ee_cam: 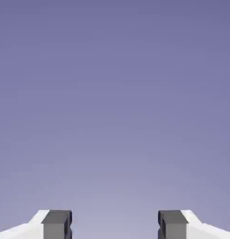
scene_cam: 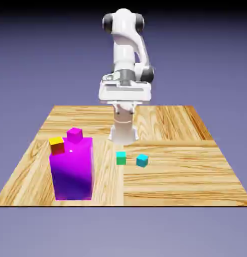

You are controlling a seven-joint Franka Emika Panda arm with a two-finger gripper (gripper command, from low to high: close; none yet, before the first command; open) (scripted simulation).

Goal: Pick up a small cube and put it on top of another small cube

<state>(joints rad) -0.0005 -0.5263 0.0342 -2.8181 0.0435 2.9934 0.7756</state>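
Observation:
Two small cubes lie on the wooden table point(scene_cam: 175, 175) near its middle: a green cube point(scene_cam: 121, 158) and a cyan cube point(scene_cam: 142, 160) just to its right, a small gap between them. My gripper point(scene_cam: 125, 94) hangs high above the table's far part, well behind and above both cubes. In the hand view the gripper point(ee_cam: 115, 226) is open, its two grey fingertips point(ee_cam: 57, 224) wide apart with nothing between them. That view shows only the plain backdrop, no cube and no table.
A tall purple block point(scene_cam: 72, 170) stands at the exterior view's left front. A small magenta cube point(scene_cam: 74, 134) sits on its top, and an orange-yellow cube point(scene_cam: 57, 145) shows at its upper left corner.

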